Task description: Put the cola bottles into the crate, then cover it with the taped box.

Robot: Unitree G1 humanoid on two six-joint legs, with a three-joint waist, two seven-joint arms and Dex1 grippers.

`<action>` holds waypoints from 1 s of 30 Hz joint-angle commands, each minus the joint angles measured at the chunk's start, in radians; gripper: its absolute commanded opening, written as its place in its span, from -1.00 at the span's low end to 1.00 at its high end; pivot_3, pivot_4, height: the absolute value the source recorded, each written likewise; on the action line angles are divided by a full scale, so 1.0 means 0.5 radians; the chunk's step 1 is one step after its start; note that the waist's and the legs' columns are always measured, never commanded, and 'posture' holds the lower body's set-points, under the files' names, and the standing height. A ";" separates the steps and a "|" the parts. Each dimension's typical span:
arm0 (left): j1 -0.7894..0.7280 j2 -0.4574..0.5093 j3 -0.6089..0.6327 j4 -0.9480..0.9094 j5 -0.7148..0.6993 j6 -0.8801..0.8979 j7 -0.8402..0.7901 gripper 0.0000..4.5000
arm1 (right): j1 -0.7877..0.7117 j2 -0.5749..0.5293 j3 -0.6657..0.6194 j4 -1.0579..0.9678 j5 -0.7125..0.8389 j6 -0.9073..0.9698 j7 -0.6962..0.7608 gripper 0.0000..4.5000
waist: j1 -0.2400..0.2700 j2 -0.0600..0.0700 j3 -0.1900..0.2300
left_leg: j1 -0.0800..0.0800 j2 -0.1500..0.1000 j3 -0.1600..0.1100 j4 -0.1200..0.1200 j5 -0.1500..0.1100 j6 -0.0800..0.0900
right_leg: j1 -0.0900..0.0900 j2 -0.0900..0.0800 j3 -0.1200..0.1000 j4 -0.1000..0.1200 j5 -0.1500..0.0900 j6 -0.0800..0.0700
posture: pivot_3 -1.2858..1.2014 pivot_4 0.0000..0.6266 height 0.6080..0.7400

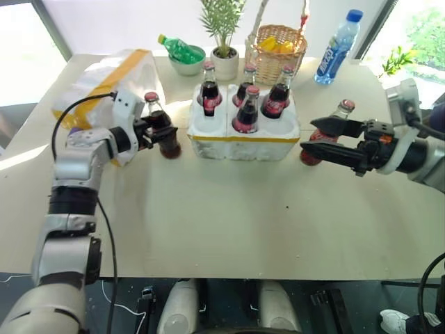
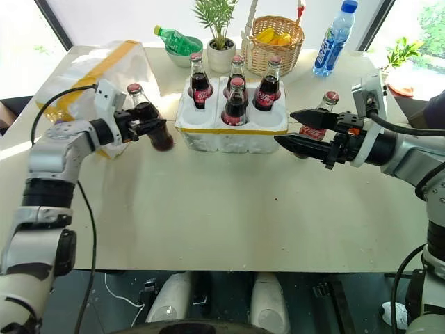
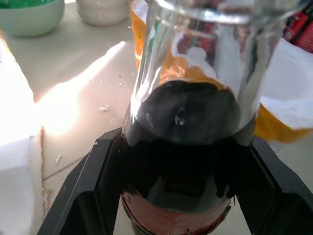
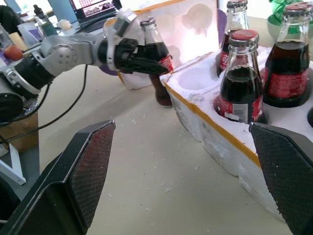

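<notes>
1. Left gripper (image 1: pixel 154 131) pinches a small dark glass cola bottle (image 1: pixel 161 125) standing beside the white styrofoam six-hole crate (image 1: pixel 243 132).
2. Right gripper (image 1: pixel 316 136) is spread wide, textured black pads (image 4: pixel 93 166) apart.

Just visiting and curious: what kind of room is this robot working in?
Probably an office or lab set up for demos. A pale table stands by bright windows, a laptop sits on a desk behind, and a potted plant decorates the table.
</notes>
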 commanded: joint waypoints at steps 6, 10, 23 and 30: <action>-0.042 0.315 0.364 -0.656 -0.585 0.515 -0.253 0.13 | 0.100 -0.009 -0.186 -0.112 0.079 0.008 -0.061 1.00 | -0.013 -0.005 0.003 | -0.002 0.000 -0.001 0.000 0.000 0.000 | -0.001 0.000 0.000 -0.001 0.000 0.000 | 0.03 -0.52 1.00; -0.238 0.229 0.366 -0.692 -0.816 0.639 -0.290 0.13 | 0.127 -0.017 -0.223 -0.124 0.094 0.011 -0.098 1.00 | 0.007 -0.005 0.003 | -0.002 -0.001 -0.002 0.001 0.000 -0.001 | 0.001 0.000 -0.001 -0.001 -0.001 0.001 | 0.03 -0.52 1.00; -0.767 -0.359 -0.134 0.449 -0.031 -0.332 0.004 0.13 | 0.188 -0.008 -0.271 -0.157 0.115 0.002 -0.174 1.00 | 0.032 -0.006 0.003 | 0.001 -0.003 0.002 -0.001 0.000 0.000 | 0.002 0.004 0.000 -0.001 -0.001 0.001 | 0.03 -0.52 1.00; -0.788 -0.509 -0.249 0.749 0.166 -0.520 -0.040 0.13 | 0.191 0.037 -0.215 -0.129 0.056 -0.041 -0.218 1.00 | 0.038 -0.007 0.004 | 0.000 -0.001 0.000 0.001 0.000 0.001 | 0.002 0.002 0.000 -0.002 0.000 0.001 | 0.03 -0.52 1.00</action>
